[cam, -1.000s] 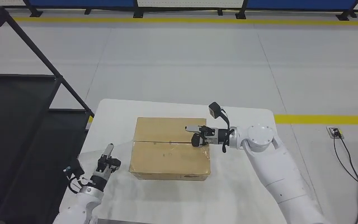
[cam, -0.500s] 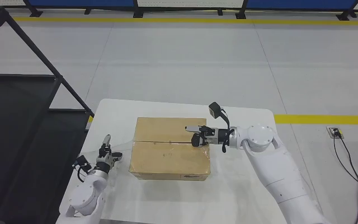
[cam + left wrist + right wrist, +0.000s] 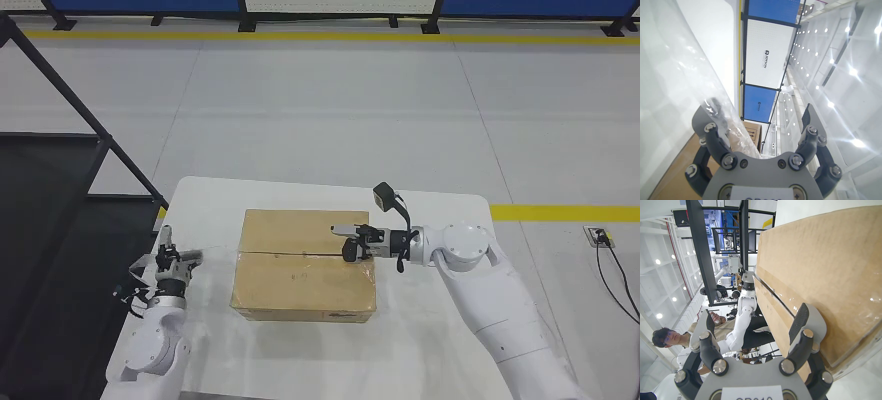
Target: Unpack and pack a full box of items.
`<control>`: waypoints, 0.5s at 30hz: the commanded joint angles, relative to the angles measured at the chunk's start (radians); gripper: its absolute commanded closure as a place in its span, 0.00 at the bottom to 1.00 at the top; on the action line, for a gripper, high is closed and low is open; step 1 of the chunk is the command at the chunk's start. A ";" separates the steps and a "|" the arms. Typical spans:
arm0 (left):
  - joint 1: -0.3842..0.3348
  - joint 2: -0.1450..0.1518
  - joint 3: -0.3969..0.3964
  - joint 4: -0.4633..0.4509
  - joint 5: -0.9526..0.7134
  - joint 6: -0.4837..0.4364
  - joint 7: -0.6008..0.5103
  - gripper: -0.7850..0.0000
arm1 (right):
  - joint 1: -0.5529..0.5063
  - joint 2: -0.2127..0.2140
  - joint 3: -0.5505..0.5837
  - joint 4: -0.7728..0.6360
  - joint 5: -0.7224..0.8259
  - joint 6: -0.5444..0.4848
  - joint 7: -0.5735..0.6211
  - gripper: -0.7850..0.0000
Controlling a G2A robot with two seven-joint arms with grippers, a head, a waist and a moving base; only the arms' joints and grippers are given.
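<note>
Unpacking appears just begun: right gripper, jaws spread, sits on the closed cardboard box. Left gripper, jaws released, is beside the box against clear plastic film. The flaps likely need prying next.

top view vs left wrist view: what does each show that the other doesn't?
Top view, not left wrist: the right hand, open, by the closed box's centre seam, and the white table. Left wrist, not top: clear film lying across one finger of the open left hand. Both: the left hand and the cardboard box.
</note>
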 commanded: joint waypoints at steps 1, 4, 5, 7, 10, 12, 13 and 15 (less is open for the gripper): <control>0.022 0.000 -0.010 -0.053 0.021 -0.008 0.016 0.00 | 0.000 0.000 0.000 0.000 0.000 0.000 0.000 0.00; 0.051 0.002 -0.032 -0.127 0.061 -0.012 0.034 0.00 | 0.000 0.000 0.000 0.000 0.000 0.000 0.000 0.00; 0.060 0.002 -0.040 -0.149 0.072 -0.011 0.038 0.00 | 0.000 0.000 0.000 0.000 0.000 0.000 0.000 0.00; 0.075 0.003 -0.055 -0.192 0.086 -0.007 0.044 0.00 | 0.000 0.000 0.000 0.000 0.000 0.000 0.000 0.00; 0.093 0.003 -0.073 -0.246 0.117 0.000 0.052 0.00 | 0.000 0.000 0.000 0.000 0.000 0.000 0.000 0.00; 0.100 0.003 -0.082 -0.272 0.134 0.008 0.056 0.00 | 0.000 0.000 0.000 0.000 0.000 0.000 0.000 0.00; 0.100 0.003 -0.084 -0.283 0.142 0.010 0.056 0.00 | 0.000 0.000 0.000 0.000 0.000 0.000 0.000 0.00; 0.100 0.003 -0.089 -0.307 0.159 0.018 0.056 0.00 | 0.000 0.000 0.000 0.000 0.000 0.000 0.000 0.00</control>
